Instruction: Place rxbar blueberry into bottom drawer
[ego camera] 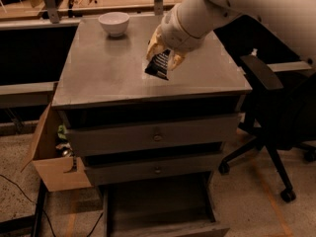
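My gripper (163, 56) hangs from the white arm above the middle of the grey cabinet top (108, 78). It is shut on the rxbar blueberry (159, 65), a dark wrapper with white print that hangs down between the yellowish fingers, lifted clear of the top. The bottom drawer (163, 207) is pulled open at the foot of the cabinet, its dark inside showing. It lies well below and in front of the gripper.
A white bowl (114, 23) stands at the back left of the cabinet top. Two shut knobbed drawers (157, 137) sit above the open one. A cardboard box (52, 157) is at the left, a black office chair (276, 117) at the right.
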`<state>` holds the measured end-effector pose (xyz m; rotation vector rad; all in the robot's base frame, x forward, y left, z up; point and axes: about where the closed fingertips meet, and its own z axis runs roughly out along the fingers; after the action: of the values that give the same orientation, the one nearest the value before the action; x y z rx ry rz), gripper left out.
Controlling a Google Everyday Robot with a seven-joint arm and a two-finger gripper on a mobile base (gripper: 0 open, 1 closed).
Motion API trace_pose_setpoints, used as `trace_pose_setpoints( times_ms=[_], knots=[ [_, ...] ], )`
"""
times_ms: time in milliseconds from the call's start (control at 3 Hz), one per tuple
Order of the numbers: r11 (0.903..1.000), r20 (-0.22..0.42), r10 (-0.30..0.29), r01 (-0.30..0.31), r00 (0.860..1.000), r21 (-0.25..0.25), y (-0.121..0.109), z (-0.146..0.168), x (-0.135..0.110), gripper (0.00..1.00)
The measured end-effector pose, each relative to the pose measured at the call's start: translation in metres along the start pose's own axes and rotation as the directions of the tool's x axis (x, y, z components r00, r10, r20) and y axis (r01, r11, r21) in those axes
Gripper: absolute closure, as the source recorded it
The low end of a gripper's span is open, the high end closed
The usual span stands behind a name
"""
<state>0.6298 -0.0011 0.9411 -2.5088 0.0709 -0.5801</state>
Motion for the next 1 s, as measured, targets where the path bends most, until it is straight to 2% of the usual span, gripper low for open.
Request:
trace_pose_setpoints(
  times_ms=[333,667,1000],
  knots=[
    [0.9983,0.031,0.055,-0.055,0.998,0.018,0.0,-0.012,-0.028,1.0],
    [0.9885,0.046,0.12,-0.123,0.992,0.088,-0.004,-0.034,-0.074,1.0],
    [0.9565,0.072,0.213,-0.223,0.974,0.189,0.017,-0.035,-0.136,1.0]
  ],
)
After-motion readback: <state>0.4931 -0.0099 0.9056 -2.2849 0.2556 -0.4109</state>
